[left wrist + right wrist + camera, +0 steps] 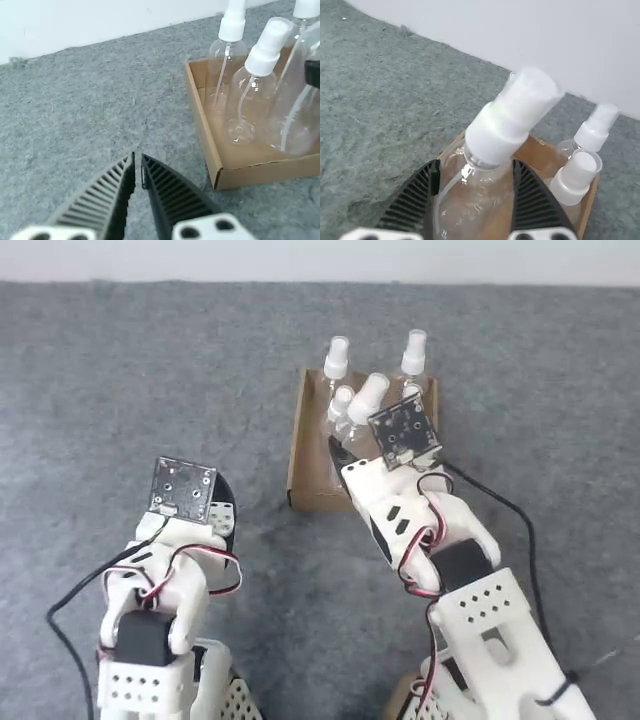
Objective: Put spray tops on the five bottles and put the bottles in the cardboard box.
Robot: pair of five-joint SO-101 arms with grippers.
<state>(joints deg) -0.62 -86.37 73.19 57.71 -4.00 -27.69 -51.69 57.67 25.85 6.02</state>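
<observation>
A clear bottle (470,200) with a white spray top (512,120) is tilted between the jaws of my right gripper (476,170), which is shut on its body. In the high view that gripper (352,440) is over the cardboard box (300,465), with the held bottle's top (368,395) leaning away from the arm. Capped bottles (337,358) (414,350) stand at the far side of the box. My left gripper (138,162) is shut and holds nothing, low over the carpet to the left of the box (212,155). Whether the held bottle rests on the box floor is hidden.
Grey carpet (120,390) covers the whole table. Open carpet lies left of and beyond the box. A black cable (510,505) runs along the right arm. A pale wall (520,30) rises behind the carpet.
</observation>
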